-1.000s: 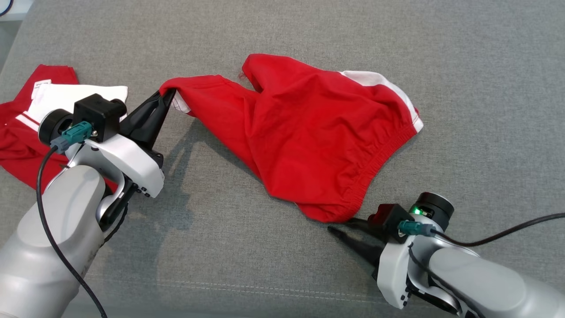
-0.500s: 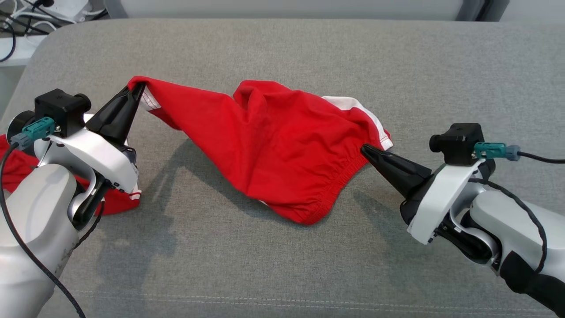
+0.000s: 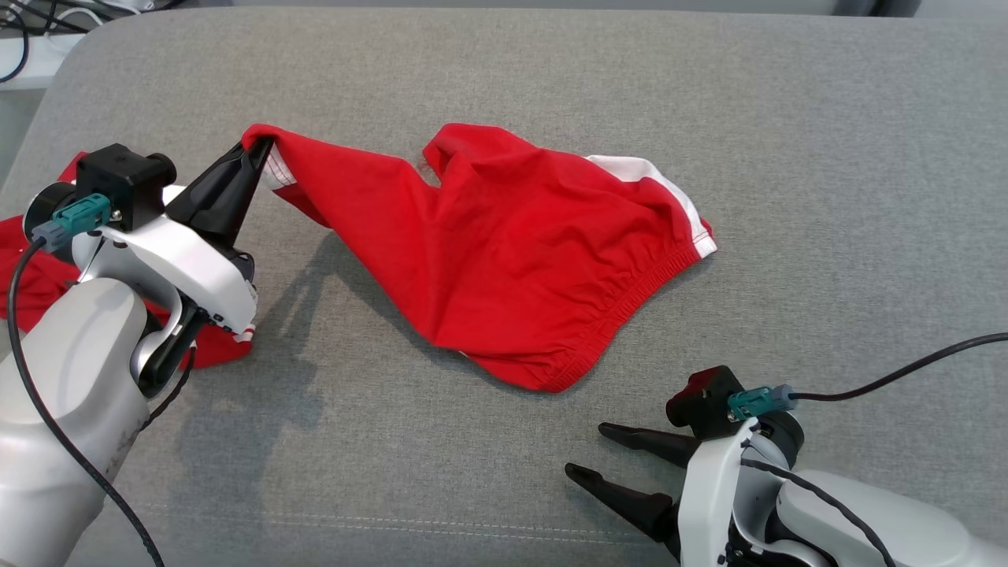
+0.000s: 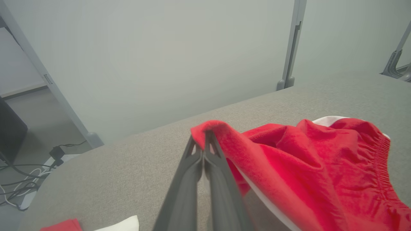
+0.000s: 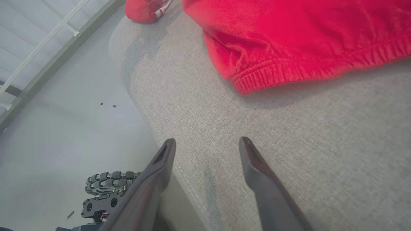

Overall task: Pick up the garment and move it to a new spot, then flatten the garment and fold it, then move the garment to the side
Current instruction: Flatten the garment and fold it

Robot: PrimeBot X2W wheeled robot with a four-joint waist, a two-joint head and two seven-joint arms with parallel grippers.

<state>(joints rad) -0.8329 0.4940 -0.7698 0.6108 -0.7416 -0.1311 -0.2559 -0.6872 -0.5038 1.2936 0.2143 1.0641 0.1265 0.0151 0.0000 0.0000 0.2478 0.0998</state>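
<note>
The garment (image 3: 504,244), red shorts with white side stripes and an elastic waistband, lies crumpled on the grey cushion (image 3: 709,102). My left gripper (image 3: 260,146) is shut on one corner of it and holds that corner lifted at the left; the left wrist view shows the red cloth (image 4: 289,160) draped over the closed fingertips (image 4: 205,134). My right gripper (image 3: 587,450) stands open near the cushion's front edge, below the waistband end and apart from it. In the right wrist view the fingers (image 5: 163,154) are spread with nothing between them, and the waistband (image 5: 289,73) lies ahead.
A second red and white garment (image 3: 31,260) lies at the cushion's left edge, partly under my left arm. Cables (image 3: 24,24) lie on the floor beyond the far left corner. The cushion's front edge (image 5: 151,106) drops to the floor beside my right gripper.
My right gripper has opened and moved from the waistband to the front edge. The waistband side still lies on the cushion. The left gripper keeps its hold.
</note>
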